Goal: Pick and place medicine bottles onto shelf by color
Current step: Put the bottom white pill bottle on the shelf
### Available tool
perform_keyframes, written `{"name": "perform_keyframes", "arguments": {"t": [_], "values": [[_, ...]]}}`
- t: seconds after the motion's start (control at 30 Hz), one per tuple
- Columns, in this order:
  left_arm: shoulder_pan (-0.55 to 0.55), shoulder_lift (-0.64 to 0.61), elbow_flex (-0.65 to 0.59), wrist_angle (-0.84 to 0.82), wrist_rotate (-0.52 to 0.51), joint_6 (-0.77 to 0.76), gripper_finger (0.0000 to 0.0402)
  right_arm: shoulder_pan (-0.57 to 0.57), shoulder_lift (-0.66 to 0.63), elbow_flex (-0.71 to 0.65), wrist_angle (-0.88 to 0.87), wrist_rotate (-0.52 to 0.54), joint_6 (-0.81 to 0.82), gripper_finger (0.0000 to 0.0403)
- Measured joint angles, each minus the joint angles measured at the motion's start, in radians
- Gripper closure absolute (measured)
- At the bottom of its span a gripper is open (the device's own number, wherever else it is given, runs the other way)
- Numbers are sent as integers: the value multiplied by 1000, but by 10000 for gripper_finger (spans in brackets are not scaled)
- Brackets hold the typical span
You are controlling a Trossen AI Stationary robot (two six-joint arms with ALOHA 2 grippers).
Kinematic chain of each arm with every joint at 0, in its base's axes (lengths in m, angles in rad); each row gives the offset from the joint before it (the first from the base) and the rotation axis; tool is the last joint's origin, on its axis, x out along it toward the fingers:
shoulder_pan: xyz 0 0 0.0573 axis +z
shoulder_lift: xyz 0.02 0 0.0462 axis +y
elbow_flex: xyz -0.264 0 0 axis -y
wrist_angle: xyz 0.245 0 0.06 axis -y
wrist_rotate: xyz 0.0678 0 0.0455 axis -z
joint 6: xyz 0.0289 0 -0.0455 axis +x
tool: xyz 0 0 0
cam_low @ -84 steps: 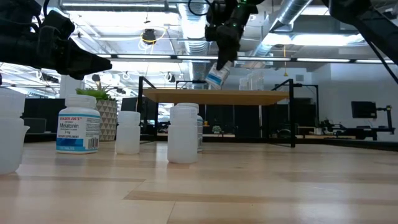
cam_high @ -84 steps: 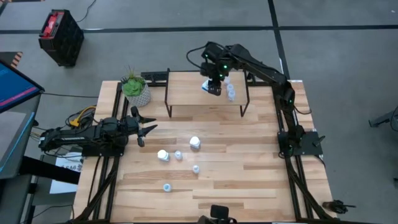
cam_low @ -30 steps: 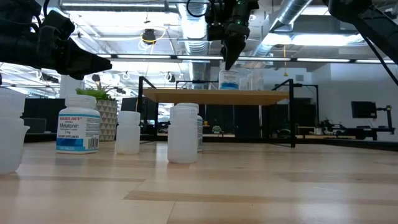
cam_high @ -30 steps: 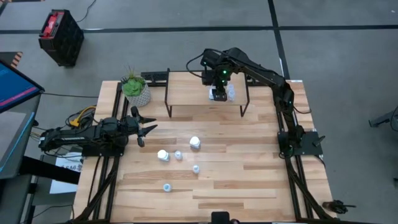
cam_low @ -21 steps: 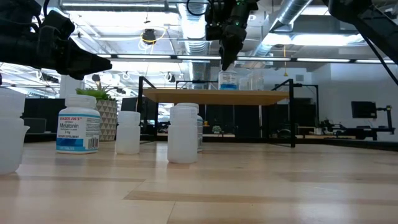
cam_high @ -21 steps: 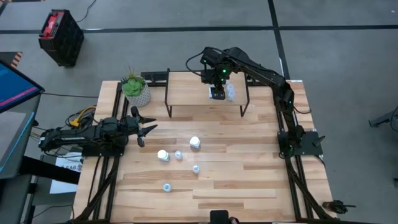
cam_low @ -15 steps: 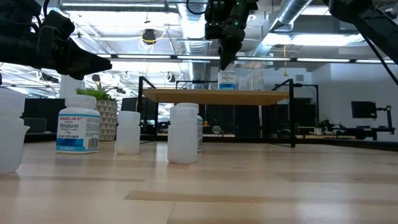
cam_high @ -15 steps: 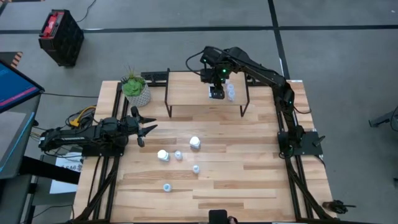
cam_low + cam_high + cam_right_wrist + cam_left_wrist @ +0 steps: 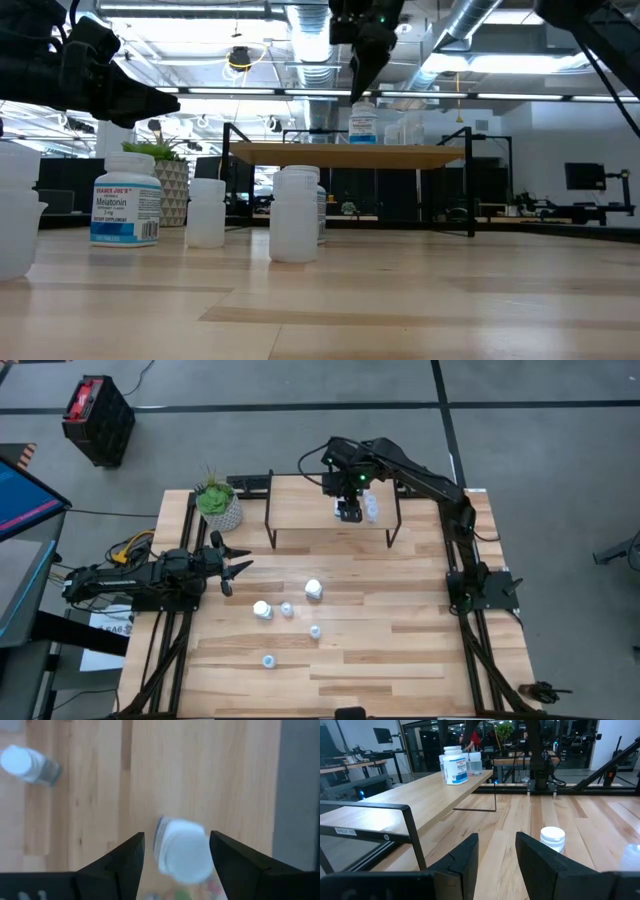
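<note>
High view: we find the right gripper (image 9: 347,510) above the shelf (image 9: 300,512); the left gripper (image 9: 233,563) waits at the table's left edge, jaws spread and empty.

Low view: a white medicine bottle (image 9: 363,124) stands upright on the shelf.

Right wrist view: the fingers (image 9: 126,862) stand apart, clear of that bottle.

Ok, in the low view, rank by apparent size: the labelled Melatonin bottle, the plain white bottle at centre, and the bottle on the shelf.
1. Melatonin bottle and plain white bottle: look alike, no ranking.
2. Bottle on the shelf: smallest, though it stands farther from the camera, so unsure.
</note>
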Motion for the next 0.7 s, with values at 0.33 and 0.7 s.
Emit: {"name": "perform_keyframes", "arguments": {"t": [0.33, 0.7], "values": [[0, 0, 0, 0, -1, 0, 281, 51, -76, 0, -93, 128, 63, 158], [0, 0, 0, 0, -2, 0, 281, -9, -56, -4, -125, 114, 140, 233]]}}
